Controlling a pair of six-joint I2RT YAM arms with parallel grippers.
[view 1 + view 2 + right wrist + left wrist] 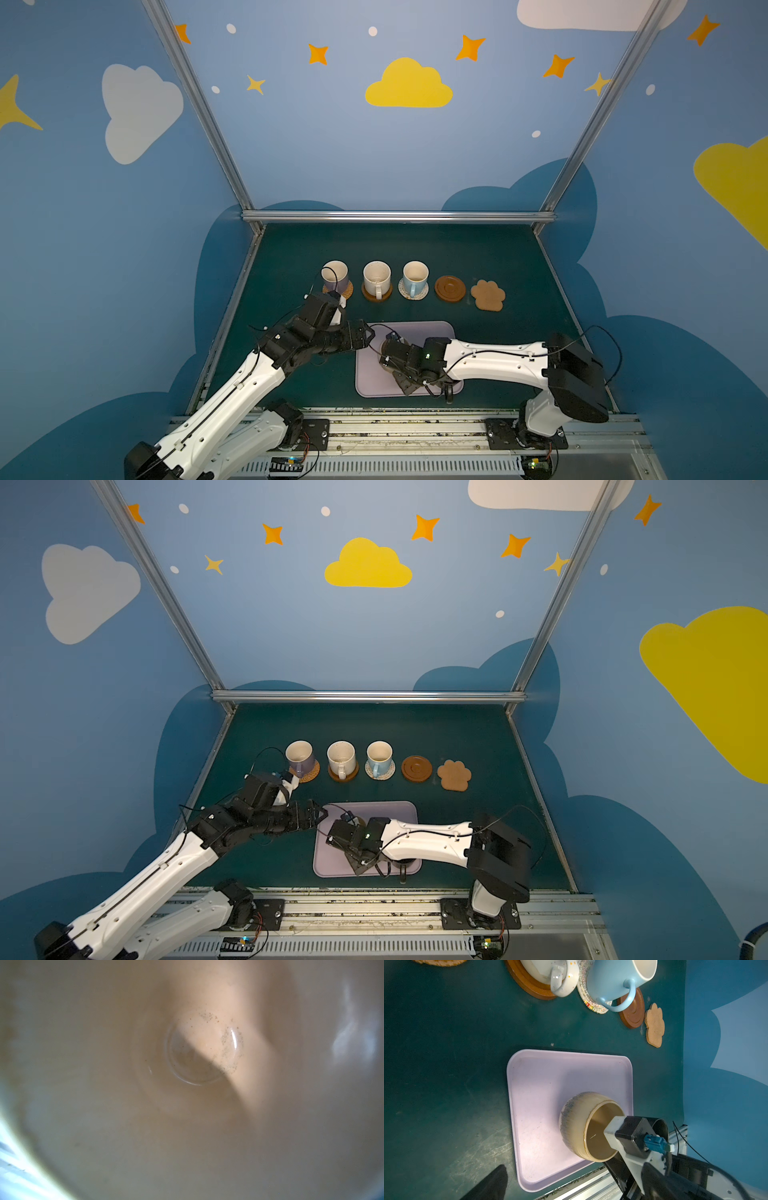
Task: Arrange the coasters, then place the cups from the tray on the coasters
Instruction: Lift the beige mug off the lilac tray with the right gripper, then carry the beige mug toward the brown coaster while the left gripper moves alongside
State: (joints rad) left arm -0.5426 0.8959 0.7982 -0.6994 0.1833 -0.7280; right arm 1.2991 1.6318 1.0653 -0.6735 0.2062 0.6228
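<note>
The tray is pale lilac against the dark green table. On the tray, the mustard-yellow mug has grey-blue speckles toward its base and a beige inside; the black mug is beside it. Beyond the tray are a lilac mug on a tan woven coaster, a cream mug with fine speckles on a dark-brown disc, a light blue mug on a whitish coaster flecked with colours, a brown grooved disc and a tan cork paw.
</note>
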